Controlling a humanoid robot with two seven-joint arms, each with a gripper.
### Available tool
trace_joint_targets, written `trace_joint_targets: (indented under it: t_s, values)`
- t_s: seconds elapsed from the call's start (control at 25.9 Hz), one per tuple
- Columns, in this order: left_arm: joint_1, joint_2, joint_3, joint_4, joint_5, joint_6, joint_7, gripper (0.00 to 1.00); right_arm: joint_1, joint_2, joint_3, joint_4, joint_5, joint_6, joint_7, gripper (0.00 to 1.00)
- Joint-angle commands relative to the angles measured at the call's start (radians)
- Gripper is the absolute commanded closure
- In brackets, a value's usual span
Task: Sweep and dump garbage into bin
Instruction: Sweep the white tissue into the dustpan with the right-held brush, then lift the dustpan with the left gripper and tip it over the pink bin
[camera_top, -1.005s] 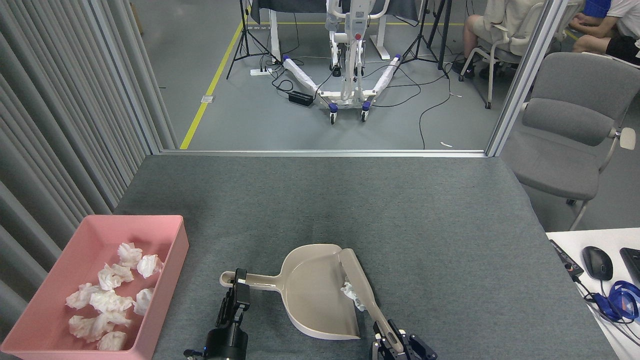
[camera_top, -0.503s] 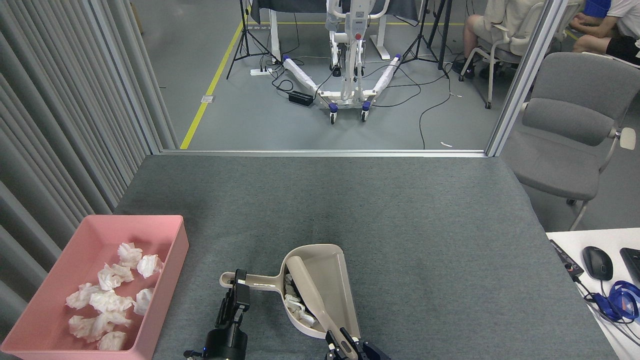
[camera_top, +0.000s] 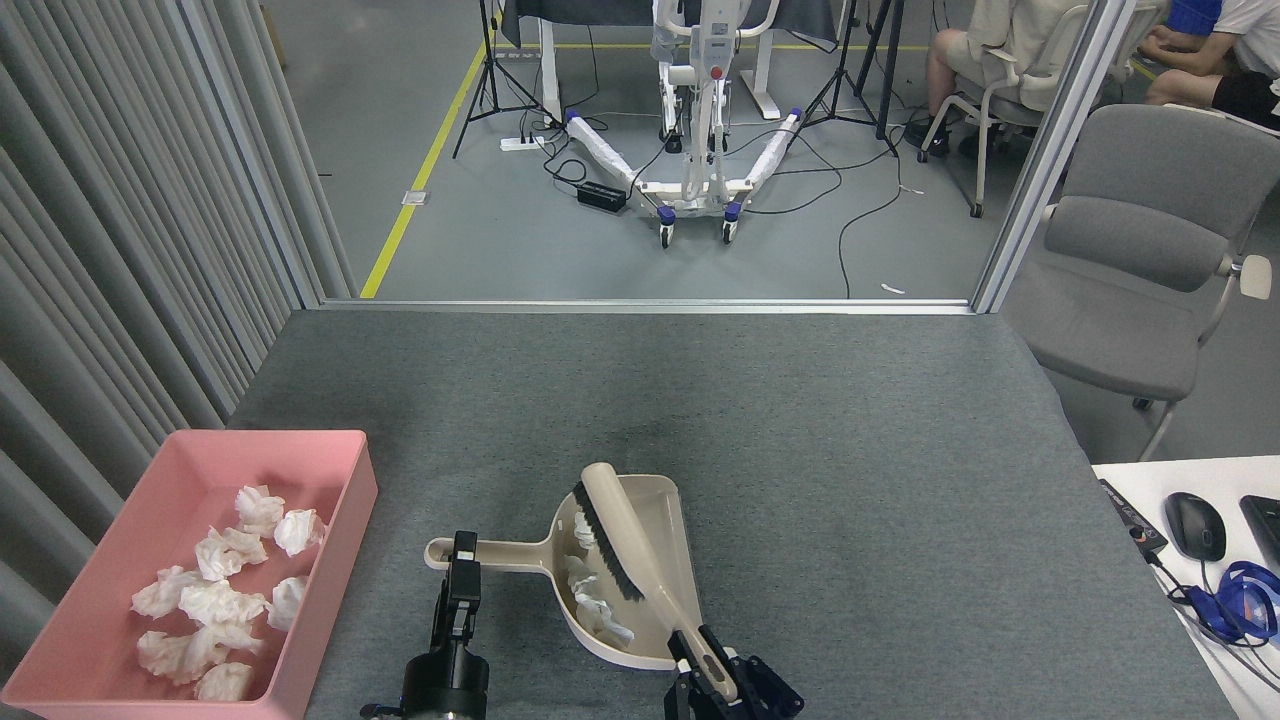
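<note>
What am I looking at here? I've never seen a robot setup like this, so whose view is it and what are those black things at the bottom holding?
This single picture comes from a camera in the robot's own head, looking forward and down at a grey table. The two black shapes at the bottom edge are the ends of its arms. The left gripper is shut on the handle of a beige dustpan. The right gripper is shut on the handle of a hand brush, whose dark bristles are lifted clear of the white tissue wads inside the pan. On the left stands a pink tray, the bin, with more crumpled tissue in it. Beyond the table are a floor with equipment, a grey chair and seated people.
</note>
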Motion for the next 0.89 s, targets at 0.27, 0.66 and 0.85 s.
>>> trace_joint_targets:
  t_s: [0.27,0.66,0.85]
  values:
    - [0.020,0.007,-0.005,-0.092,0.080,0.048,0.000,0.92,0.028,-0.087,-0.224,-0.096,-0.027,0.014,0.004,0.98]
    - [0.064,0.189,-0.071,-0.277,0.296,0.131,0.011,0.96,0.008,-0.214,-0.271,-0.022,-0.107,0.081,0.013,0.98]
    - [0.082,0.298,-0.066,-0.376,0.382,0.227,0.013,1.00,0.007,-0.229,-0.285,0.030,-0.109,0.074,0.004,0.96]
